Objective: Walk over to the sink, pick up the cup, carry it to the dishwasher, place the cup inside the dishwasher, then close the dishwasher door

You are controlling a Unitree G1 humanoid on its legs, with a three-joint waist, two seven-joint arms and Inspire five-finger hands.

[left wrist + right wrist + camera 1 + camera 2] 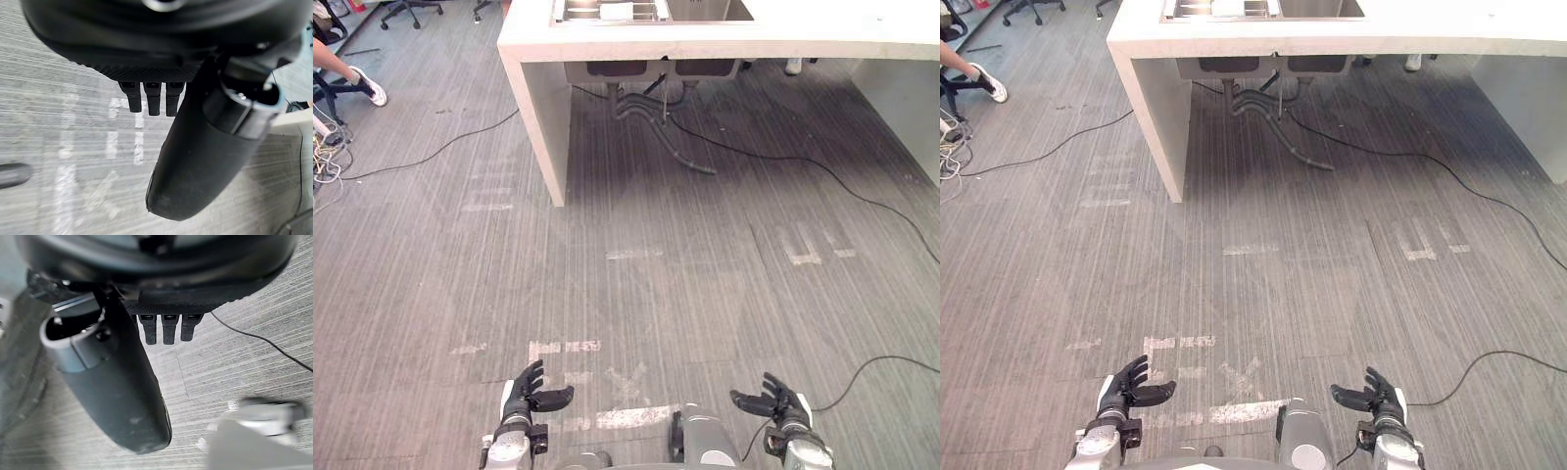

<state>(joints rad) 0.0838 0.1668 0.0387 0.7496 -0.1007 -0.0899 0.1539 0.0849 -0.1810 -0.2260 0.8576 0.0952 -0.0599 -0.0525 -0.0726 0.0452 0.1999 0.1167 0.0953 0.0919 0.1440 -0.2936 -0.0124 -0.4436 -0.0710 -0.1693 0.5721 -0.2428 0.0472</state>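
Note:
The steel sink (651, 10) is set in a white counter (607, 41) at the far end of the floor, well ahead of me. Its basins (1263, 8) show just at the picture's upper edge. My left hand (527, 396) hangs low at the lower left with fingers relaxed and spread, holding nothing. My right hand (781, 401) hangs low at the lower right, also open and holding nothing. In the left wrist view the fingers (152, 98) point down toward the floor; in the right wrist view the fingers (168, 328) do the same.
Grey drain pipes (656, 117) hang under the counter between its white side panel (543, 127) and the right panel (906, 108). Black cables (822, 171) trail across the grey floor. Office chairs (411, 10) and a seated person's leg (352, 73) are at the far left.

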